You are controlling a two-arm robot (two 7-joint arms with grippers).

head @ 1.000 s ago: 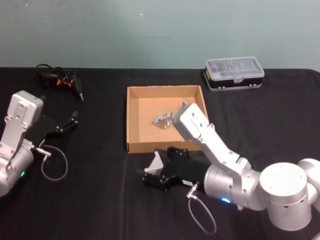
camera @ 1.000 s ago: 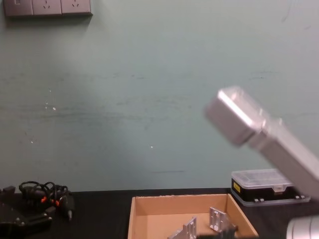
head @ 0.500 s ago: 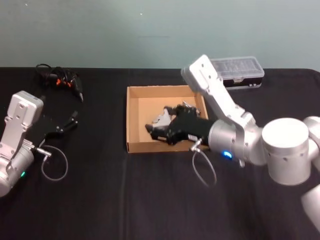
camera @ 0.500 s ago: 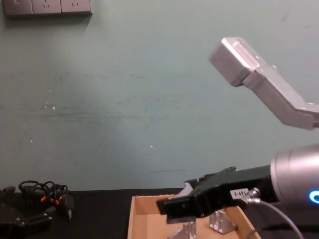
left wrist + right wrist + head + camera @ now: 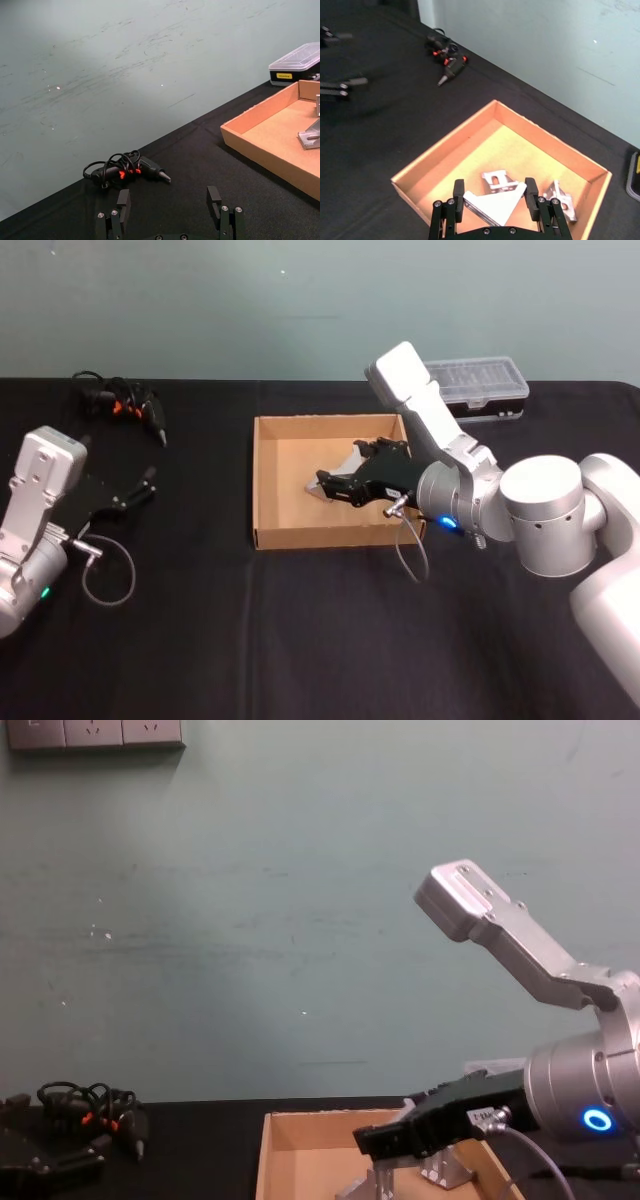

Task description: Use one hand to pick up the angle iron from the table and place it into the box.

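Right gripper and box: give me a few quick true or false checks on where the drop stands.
1. The right gripper holds an angle iron over the box. True.
2. The box is empty. False: two angle irons already lie inside it.
3. The left gripper is shut on a bracket. False: it is open and holds nothing, parked at the table's left.
4. The black case with clear lid sits beyond the box. True.
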